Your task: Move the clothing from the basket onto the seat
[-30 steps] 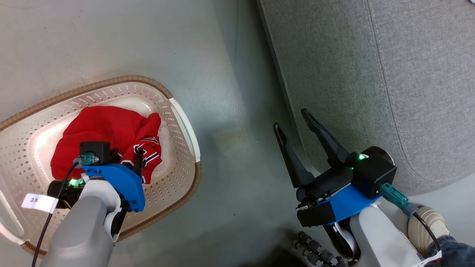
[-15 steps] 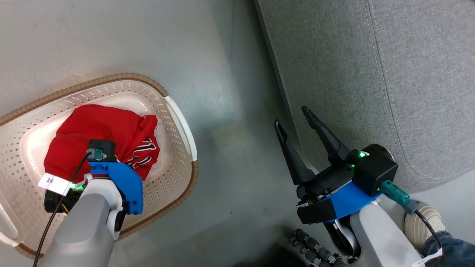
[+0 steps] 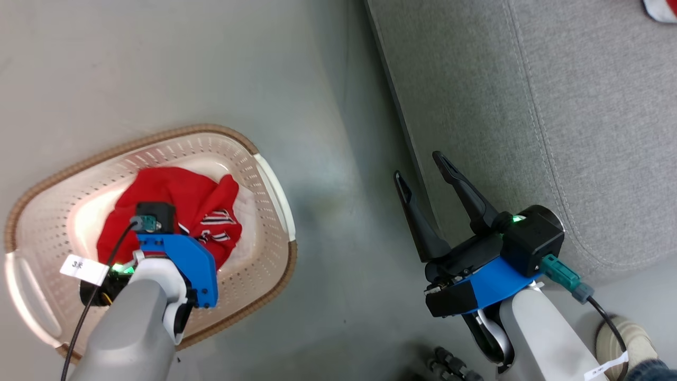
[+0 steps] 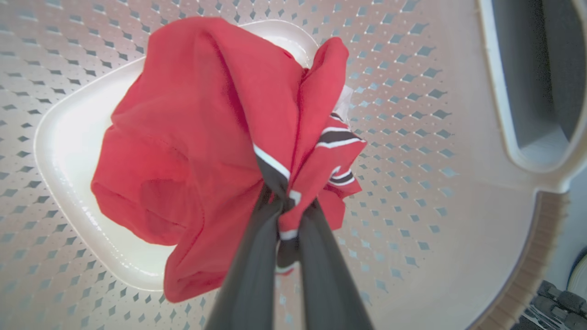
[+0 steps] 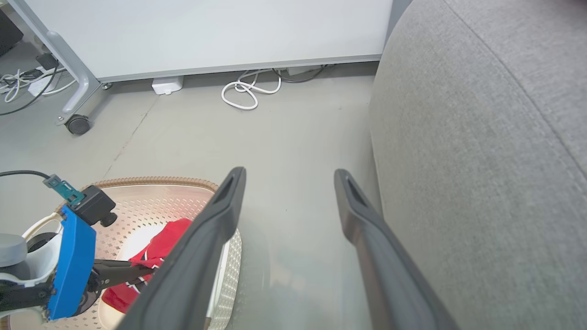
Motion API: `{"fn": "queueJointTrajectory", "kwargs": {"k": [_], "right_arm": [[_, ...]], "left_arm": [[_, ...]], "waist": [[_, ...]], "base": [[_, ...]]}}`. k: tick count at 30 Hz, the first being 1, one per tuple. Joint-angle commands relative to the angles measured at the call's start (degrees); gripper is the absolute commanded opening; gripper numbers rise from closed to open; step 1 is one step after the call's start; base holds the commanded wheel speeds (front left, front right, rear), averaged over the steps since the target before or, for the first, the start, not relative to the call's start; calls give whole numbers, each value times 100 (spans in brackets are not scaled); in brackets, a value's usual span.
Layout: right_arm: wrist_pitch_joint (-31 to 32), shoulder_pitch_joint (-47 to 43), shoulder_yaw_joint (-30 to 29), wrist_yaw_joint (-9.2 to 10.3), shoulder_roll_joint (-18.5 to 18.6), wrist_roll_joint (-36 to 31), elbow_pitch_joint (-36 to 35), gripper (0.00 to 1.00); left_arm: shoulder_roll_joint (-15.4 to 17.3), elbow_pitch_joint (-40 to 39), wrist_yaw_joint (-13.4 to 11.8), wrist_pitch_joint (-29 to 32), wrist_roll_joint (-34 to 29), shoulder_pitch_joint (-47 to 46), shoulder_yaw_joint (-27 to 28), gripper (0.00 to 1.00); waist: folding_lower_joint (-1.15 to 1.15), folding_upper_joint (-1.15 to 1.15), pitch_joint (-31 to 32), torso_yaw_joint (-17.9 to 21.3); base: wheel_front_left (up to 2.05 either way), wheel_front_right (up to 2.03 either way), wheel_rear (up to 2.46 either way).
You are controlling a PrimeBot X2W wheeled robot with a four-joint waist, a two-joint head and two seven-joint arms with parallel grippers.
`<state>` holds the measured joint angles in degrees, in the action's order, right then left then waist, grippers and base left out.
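— Where is the clothing?
— A red garment [image 4: 202, 128] lies bunched in the basket [image 3: 186, 128], on the floor [image 3: 328, 95] at the left. The left end effector [image 4: 288, 207] is clamped together on a fold by the striped trim.
— Lifted yet?
— Most of the cloth rests on the basket bottom, so I judge the lift barely begun.
— And the seat?
— The seat [image 3: 555, 106] is at the right, well apart from the basket. A red-and-white scrap [image 3: 660, 9] at its far edge is perhaps a garment already moved. The right end effector [image 3: 418, 166] hangs empty, fingers apart, beside the seat's edge.
— What's left?
— Lifting, carrying across, releasing.
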<state>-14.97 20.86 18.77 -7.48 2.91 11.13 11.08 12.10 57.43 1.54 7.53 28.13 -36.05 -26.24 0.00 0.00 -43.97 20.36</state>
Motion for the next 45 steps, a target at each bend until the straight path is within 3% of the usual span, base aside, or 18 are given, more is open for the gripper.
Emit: {"fn": "queueJointTrajectory", "kwargs": {"k": [1, 14, 19, 23, 36, 45], "right_arm": [[-29, 14, -19, -3, -4, -50, 36, 100], [252, -448, -378, -2, 2, -447, 265, 100], [474, -756, -501, -2, 2, -594, 198, 100], [632, -963, -511, -2, 2, -612, 111, 100], [1031, -1532, -405, -3, 2, -580, -149, 100], [1176, -1751, -390, -2, 2, -551, -264, 100]], "left_arm": [[-23, 35, 36, -40, 43, 68, 18, 0], [-586, 272, 458, -781, 360, 473, -87, 0], [-689, 33, 598, -1160, 239, 551, -600, 0], [-718, -406, 610, -1343, 484, 613, -1079, 0], [-501, -1480, 608, -1517, 1212, 34, -1900, 0], [-658, -1806, 609, -1386, 1435, -553, -2285, 0]], "waist": [[0, 0, 250, -133], [0, 0, 1950, -949], [0, 0, 2611, -1345], [0, 0, 3027, -1553], [0, 0, 3827, -1969], [0, 0, 4109, -2061]], "base": [[0, 0, 0], [0, 0, 0], [0, 0, 0], [0, 0, 0], [0, 0, 0], [0, 0, 0]]}}
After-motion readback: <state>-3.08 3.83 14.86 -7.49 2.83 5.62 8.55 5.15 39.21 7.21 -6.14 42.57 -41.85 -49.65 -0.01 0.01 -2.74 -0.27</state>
